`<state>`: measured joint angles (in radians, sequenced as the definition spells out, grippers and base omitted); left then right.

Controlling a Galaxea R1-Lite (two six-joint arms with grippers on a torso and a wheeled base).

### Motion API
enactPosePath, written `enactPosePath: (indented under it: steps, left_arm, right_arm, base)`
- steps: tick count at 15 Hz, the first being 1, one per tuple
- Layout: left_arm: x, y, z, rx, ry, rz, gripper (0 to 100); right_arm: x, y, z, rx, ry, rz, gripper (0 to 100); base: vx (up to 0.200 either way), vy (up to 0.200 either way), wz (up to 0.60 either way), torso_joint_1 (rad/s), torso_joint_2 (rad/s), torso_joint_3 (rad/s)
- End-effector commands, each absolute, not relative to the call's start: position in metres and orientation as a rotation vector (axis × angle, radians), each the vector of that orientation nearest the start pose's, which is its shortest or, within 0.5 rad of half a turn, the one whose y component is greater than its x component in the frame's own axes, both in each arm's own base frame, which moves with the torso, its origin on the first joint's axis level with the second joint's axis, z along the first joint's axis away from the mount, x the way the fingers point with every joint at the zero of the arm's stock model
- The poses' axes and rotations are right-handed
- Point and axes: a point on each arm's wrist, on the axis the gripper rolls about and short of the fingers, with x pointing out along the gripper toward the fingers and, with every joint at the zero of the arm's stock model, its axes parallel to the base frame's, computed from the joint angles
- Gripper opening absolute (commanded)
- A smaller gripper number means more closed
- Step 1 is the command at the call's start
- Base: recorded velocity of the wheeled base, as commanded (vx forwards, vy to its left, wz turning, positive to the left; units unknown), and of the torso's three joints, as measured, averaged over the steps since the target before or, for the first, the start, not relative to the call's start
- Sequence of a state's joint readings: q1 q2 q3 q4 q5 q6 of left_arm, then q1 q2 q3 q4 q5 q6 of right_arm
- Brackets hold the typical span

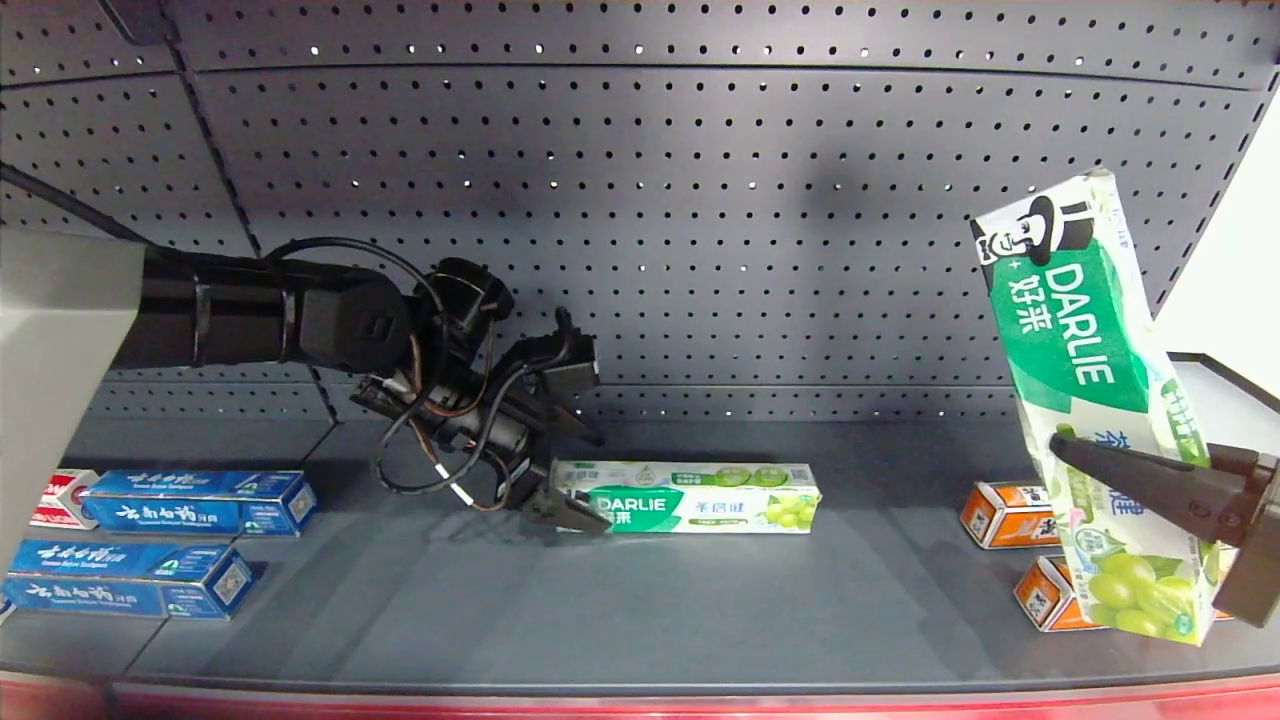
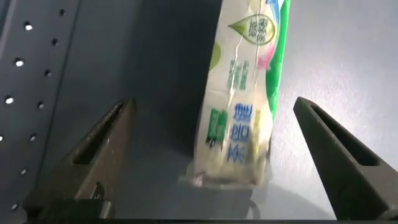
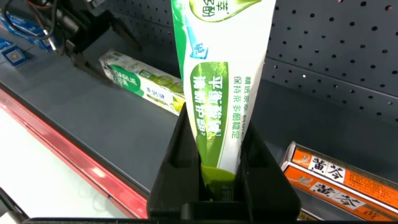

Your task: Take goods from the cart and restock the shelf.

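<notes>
A green-and-white toothpaste box lies flat on the dark shelf, near its middle. My left gripper is at the box's left end, open, with one finger on each side of that end and a gap on both sides. At the far right my right gripper is shut on the lower part of a second green toothpaste box, held upright and tilted above the shelf. In the right wrist view this box rises from between the fingers, with the lying box beyond.
Two blue toothpaste boxes and a red-and-white box lie at the shelf's left. Orange boxes sit under the held box at the right. Pegboard wall behind; red shelf edge in front.
</notes>
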<state>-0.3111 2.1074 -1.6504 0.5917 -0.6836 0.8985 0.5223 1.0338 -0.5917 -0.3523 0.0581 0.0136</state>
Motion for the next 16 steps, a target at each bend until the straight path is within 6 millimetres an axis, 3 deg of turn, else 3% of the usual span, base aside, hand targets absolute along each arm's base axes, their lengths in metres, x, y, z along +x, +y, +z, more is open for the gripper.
enactPosePath:
  steps: [1, 5, 6, 11, 16]
  left_arm:
    - [0.371, -0.139, 0.160, 0.540, 0.591, -1.302, 100]
    - [0.373, -0.147, 0.161, 0.529, 0.599, -1.292, 100]
    - [0.373, -0.148, 0.161, 0.531, 0.603, -1.288, 0]
    - [0.366, -0.153, 0.156, 0.538, 0.632, -1.306, 0]
    - [0.322, -0.139, 0.160, 0.526, 0.694, -1.332, 0]
  right_arm:
    - [0.119, 0.070, 0.242, -0.007, 0.092, 0.580, 0]
    - [0.119, 0.070, 0.240, -0.009, 0.099, 0.579, 0]
    - [0.119, 0.070, 0.240, -0.009, 0.099, 0.579, 0]
    - [0.118, 0.066, 0.239, -0.007, 0.095, 0.560, 0]
    - [0.117, 0.066, 0.236, -0.009, 0.105, 0.560, 0]
  base:
    - [0.000, 0.000, 0.00, 0.000, 0.00, 0.000]
    - [0.000, 0.000, 0.00, 0.000, 0.00, 0.000]
    - [0.000, 0.000, 0.00, 0.000, 0.00, 0.000]
    - [0.000, 0.000, 0.00, 0.000, 0.00, 0.000]
    - [0.000, 0.000, 0.00, 0.000, 0.00, 0.000]
